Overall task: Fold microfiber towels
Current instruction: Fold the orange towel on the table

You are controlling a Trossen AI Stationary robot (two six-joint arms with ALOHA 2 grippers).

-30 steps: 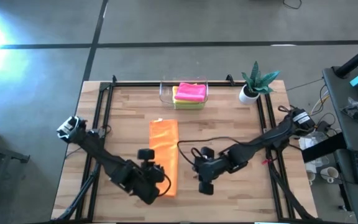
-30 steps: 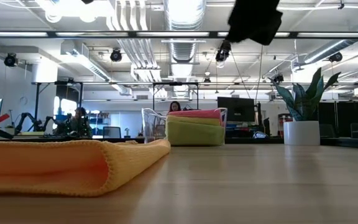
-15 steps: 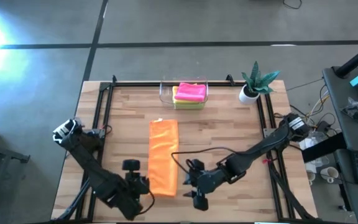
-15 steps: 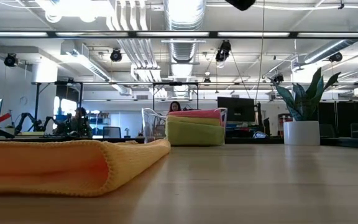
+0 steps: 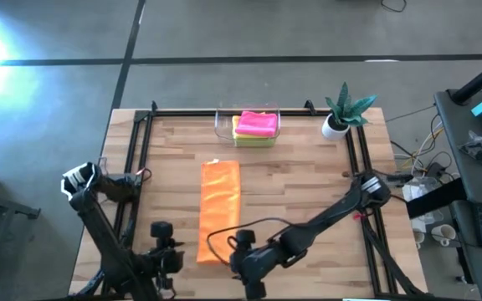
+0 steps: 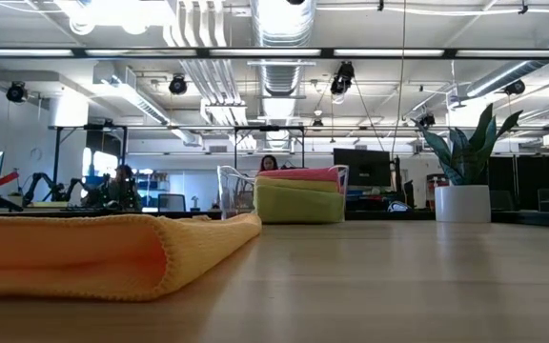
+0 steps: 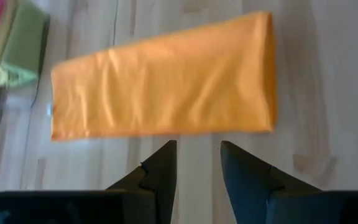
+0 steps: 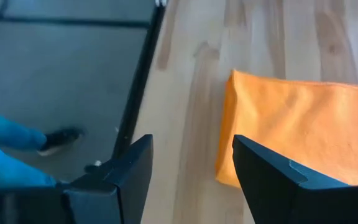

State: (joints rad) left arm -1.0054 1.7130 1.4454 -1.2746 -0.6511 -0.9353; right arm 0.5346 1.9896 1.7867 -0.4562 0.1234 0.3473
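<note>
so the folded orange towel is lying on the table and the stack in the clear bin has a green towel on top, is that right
Not quite. The orange towel does lie folded on the table, but the towel on top of the stack in the bin is the pink one; green sits beneath it. The high view shows this, and the low view confirms it.

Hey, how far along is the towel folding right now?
Done: a pink towel sits on top of folded green ones in the clear bin at the table's far edge. In hand: nothing is gripped; the orange towel lies mid-table folded into a long strip, with the left hand and right hand both open and empty near its near end. Left: the strip looks to need another fold before joining the stack.
</note>
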